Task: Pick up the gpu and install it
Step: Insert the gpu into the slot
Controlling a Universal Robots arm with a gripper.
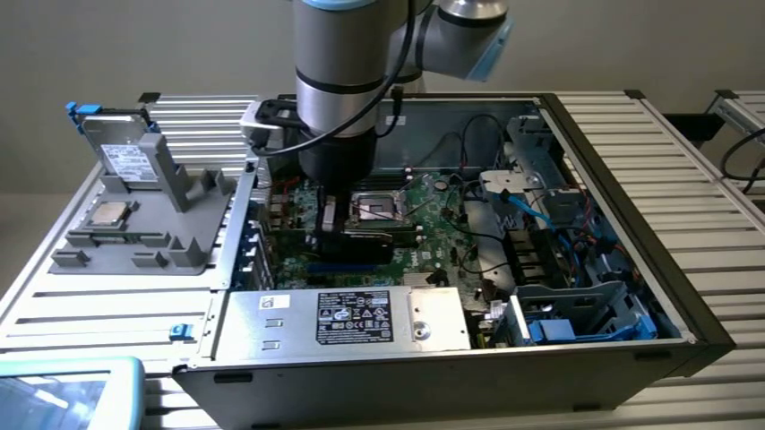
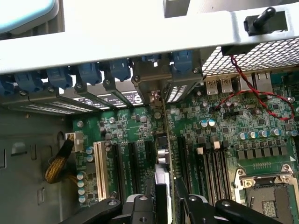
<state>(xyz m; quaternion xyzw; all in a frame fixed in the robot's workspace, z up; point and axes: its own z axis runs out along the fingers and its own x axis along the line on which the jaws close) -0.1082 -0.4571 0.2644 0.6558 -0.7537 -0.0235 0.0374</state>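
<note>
The gpu [image 2: 161, 158] shows edge-on in the wrist view, a thin upright card running from between my fingers toward the case's rear bracket openings [image 2: 156, 86]. It stands over the black expansion slots [image 2: 133, 163] of the green motherboard [image 2: 219, 135]; I cannot tell whether it is seated. My gripper [image 2: 163, 201] is shut on the card's upper edge. In the exterior view my gripper [image 1: 340, 235] reaches down into the open computer case [image 1: 622, 206], with the gpu's black body [image 1: 368, 240] just below it, beside the CPU socket [image 1: 376, 208].
A white slot [image 2: 99, 168] and blue retention tabs [image 2: 88, 72] flank the card. Memory slots [image 2: 210, 163] and red wires [image 2: 243, 88] lie near. A silver power supply [image 1: 347, 318] sits at the case front. On the exterior view's left, a grey fixture [image 1: 179, 224] holds a labelled drive [image 1: 125, 161].
</note>
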